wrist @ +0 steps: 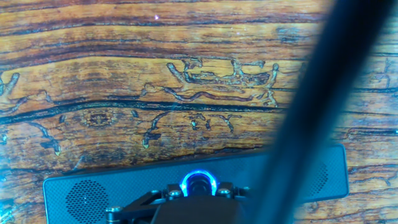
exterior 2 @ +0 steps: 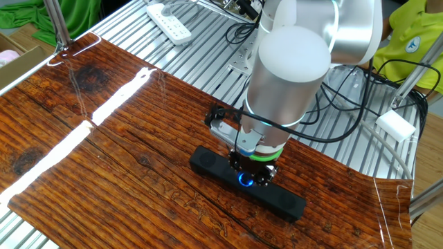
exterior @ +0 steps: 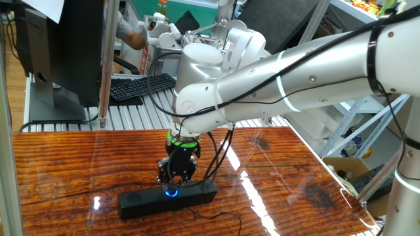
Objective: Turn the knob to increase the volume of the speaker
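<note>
We see our fingers (exterior: 172, 186) directly over the glowing blue knob (wrist: 199, 184), mid-speaker (exterior 2: 284, 201) on the wooden table (exterior: 79, 164), grip unclear to us.

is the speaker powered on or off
On: the knob at the middle of the speaker glows blue in all three views, under the gripper.

Matt black mesh-fronted speaker (wrist: 81, 196); glossy grained wood table (exterior: 65, 164); smooth white arm (exterior: 315, 72)
</note>
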You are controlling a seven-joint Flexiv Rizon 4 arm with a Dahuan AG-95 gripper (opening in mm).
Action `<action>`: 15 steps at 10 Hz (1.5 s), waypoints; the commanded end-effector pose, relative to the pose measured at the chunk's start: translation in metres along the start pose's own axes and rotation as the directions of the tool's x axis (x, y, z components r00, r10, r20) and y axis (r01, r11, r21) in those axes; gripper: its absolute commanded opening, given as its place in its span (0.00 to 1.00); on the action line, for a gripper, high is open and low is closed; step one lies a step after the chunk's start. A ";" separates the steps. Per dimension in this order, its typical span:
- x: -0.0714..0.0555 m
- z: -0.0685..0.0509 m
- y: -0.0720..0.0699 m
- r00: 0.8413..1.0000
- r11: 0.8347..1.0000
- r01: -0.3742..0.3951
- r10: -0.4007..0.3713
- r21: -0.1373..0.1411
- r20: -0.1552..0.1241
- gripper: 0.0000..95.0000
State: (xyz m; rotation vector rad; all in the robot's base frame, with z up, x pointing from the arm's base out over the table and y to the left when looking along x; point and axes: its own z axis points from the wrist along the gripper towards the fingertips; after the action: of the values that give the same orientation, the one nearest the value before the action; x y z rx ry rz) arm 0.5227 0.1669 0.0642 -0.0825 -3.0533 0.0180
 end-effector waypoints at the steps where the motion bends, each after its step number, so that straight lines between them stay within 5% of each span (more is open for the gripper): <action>1: 0.001 0.000 0.000 1.000 1.000 -0.001 0.001 0.000 -0.001 0.40; 15: 0.000 0.005 0.000 1.000 1.000 0.008 -0.008 0.002 0.005 0.40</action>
State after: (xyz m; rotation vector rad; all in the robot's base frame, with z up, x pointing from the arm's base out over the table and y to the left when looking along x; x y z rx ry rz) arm 0.5220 0.1671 0.0592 -0.0695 -3.0597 0.0209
